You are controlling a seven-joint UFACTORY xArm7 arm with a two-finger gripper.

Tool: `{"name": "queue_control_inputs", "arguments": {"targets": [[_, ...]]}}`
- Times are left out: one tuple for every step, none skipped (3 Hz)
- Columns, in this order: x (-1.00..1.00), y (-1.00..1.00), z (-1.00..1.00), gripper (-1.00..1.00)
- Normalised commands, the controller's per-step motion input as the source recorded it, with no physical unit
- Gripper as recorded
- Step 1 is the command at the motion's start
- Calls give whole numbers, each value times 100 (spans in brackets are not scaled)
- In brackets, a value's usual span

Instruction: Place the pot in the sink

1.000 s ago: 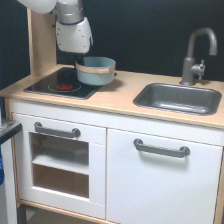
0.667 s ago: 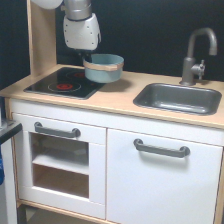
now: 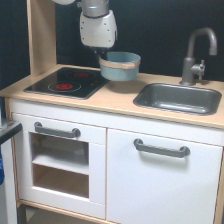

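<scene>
Change: the pot (image 3: 119,66) has risen off the hob (image 3: 67,82) and moved toward the exterior view's right; transport is under way.
Pot position: airborne, tilted slightly, above the worktop (image 3: 117,102) near its back edge, between hob and sink (image 3: 178,98).
Gripper (image 3: 103,53): fingers hidden behind the pot's near-left rim; evidently clamped on it, since it hangs unsupported.
Remaining: carry over the basin, lower, release.

Black hob (image 3: 67,82), grey faucet (image 3: 198,55), two grey cabinet handles (image 3: 161,148).
</scene>
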Motion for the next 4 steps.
{"name": "queue_control_inputs", "arguments": {"targets": [[100,-3,-50,-100],[100,37,-76,-100],[100,41,-86,-100],[97,15,-66,-100]]}}
